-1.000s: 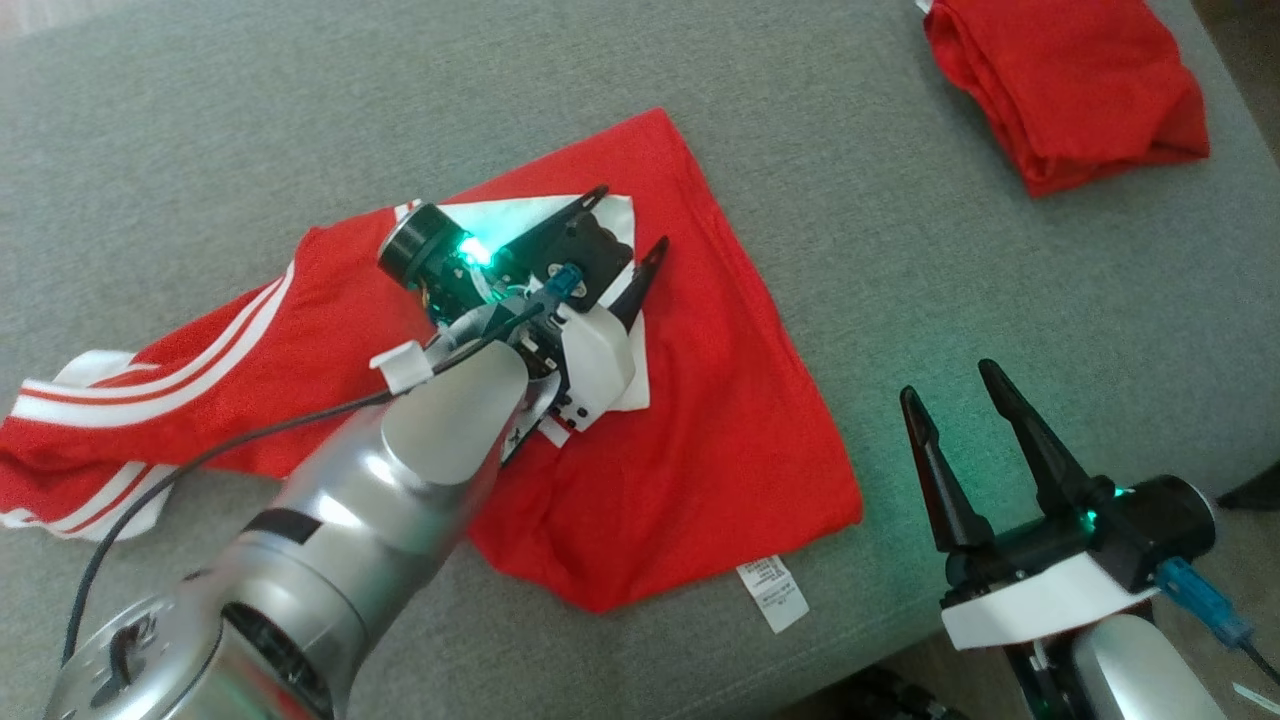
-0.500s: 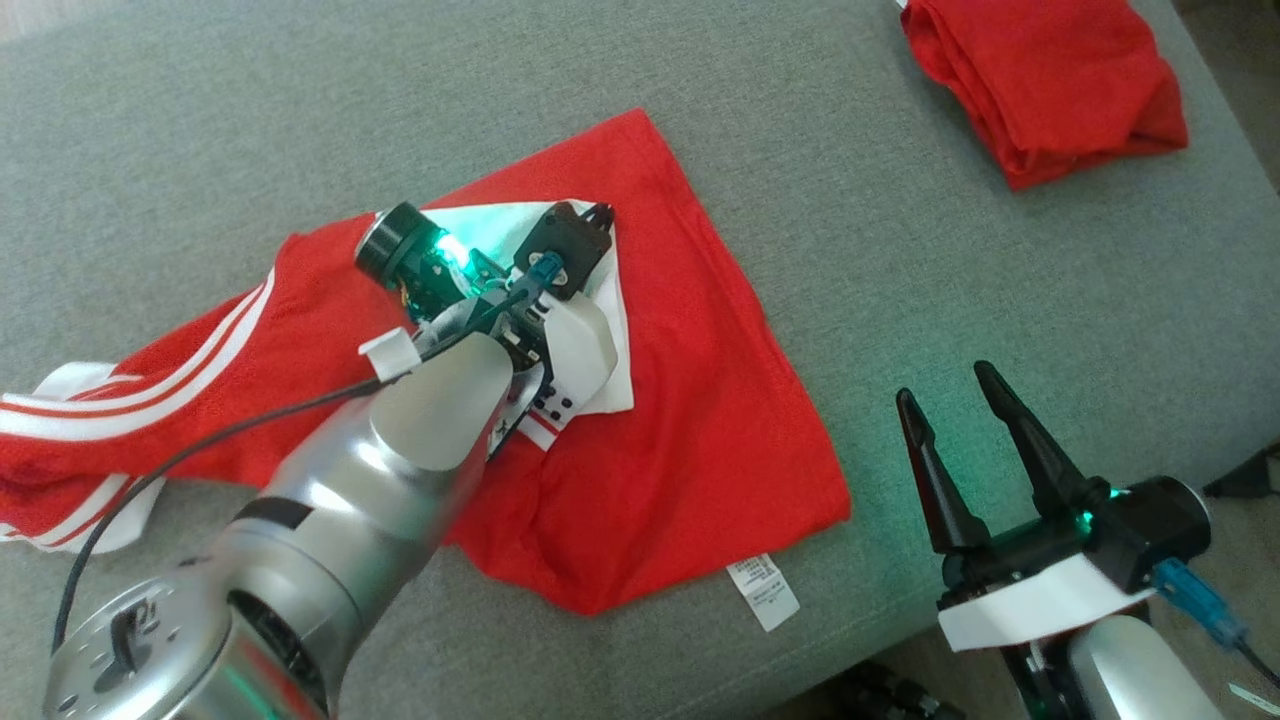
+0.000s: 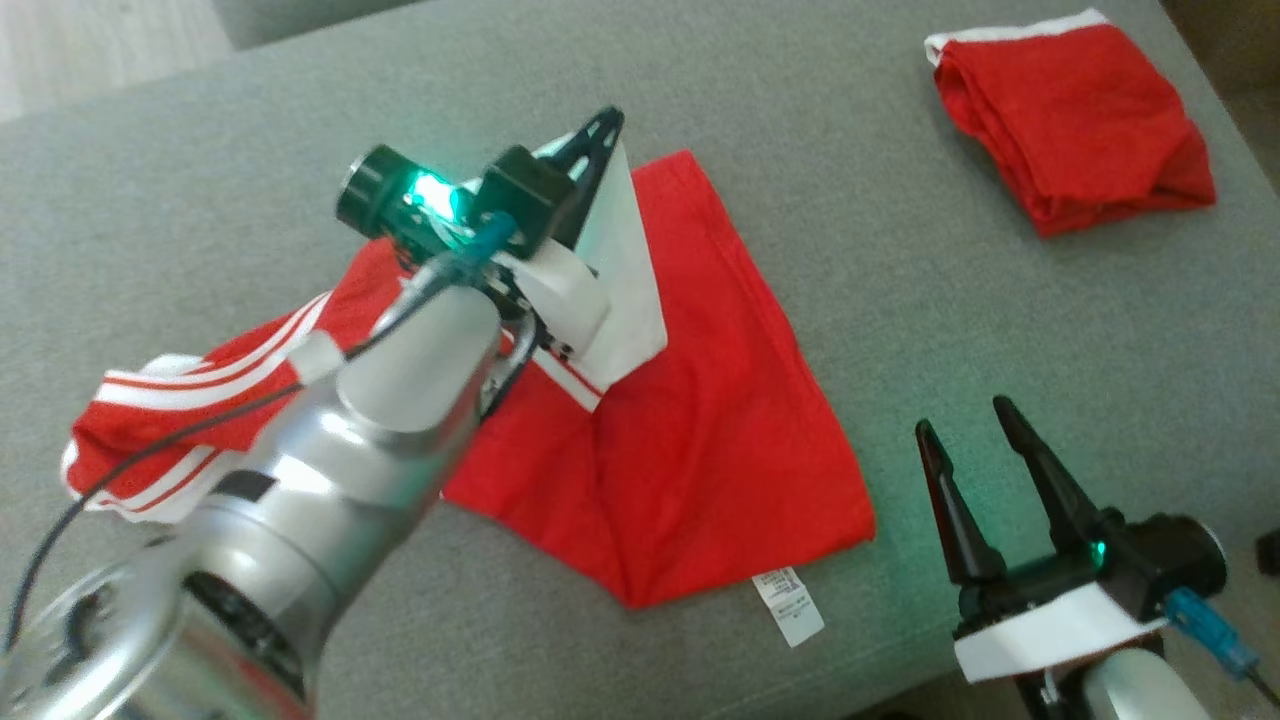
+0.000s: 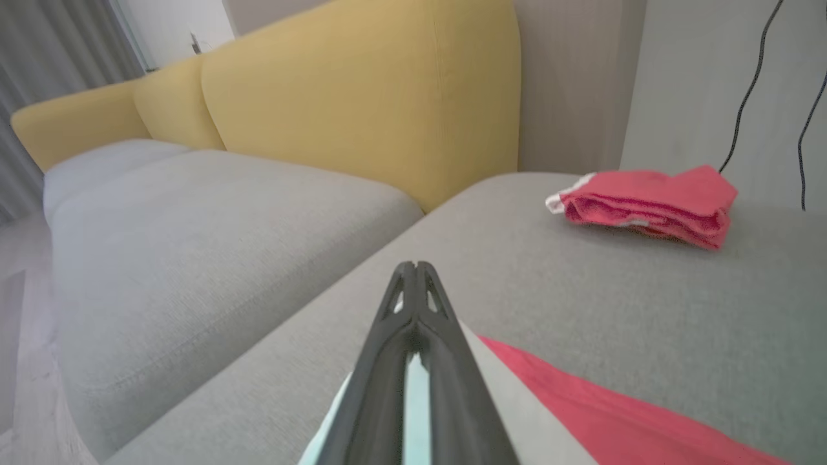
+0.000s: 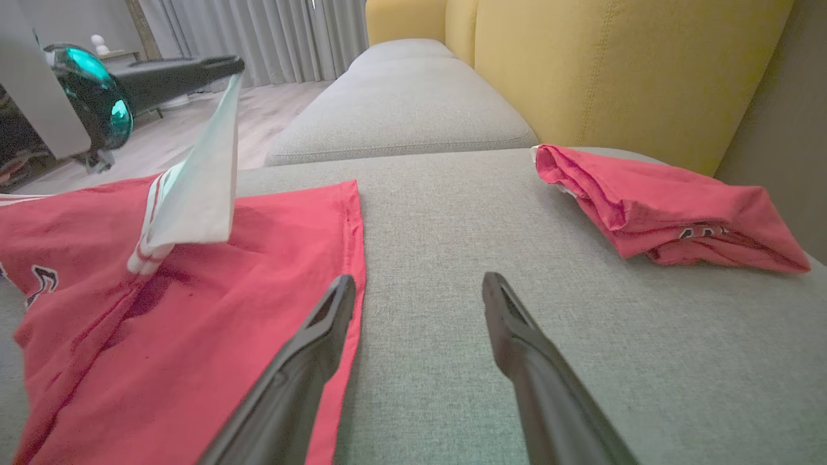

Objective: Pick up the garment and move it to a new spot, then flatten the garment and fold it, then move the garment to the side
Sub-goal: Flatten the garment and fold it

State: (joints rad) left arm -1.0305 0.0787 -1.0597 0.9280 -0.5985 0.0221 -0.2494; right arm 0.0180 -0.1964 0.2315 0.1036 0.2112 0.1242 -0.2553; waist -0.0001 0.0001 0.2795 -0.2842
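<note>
1. Currently the garment (image 3: 700, 440), red with white striped trim, lies bunched and partly doubled over on the near-left part of the sofa seat (image 3: 1000, 300). Its lower corner and care label (image 3: 790, 605) sit close to the front edge.
2. One white flap (image 3: 625, 280) of it stands raised off the seat; the red cloth below it rests on the cushion.
3. Grip: the left gripper (image 3: 600, 125) has its fingers pressed together, pinching the top of that flap. The left wrist view shows white cloth between them.
4. Idle side: the right gripper (image 3: 960, 418) has its fingers spread, holds nothing, and hovers by the front edge beside the garment's right corner.
5. A second folded garment (image 3: 1075, 125) sits at the far right corner, well apart.
6. Step, my read: flattening. The grasp is made but the flap is not yet laid flat. Flattening and folding are not yet done.
7. Next move needs to lay the held flap back down on the garment and let it go.
</note>
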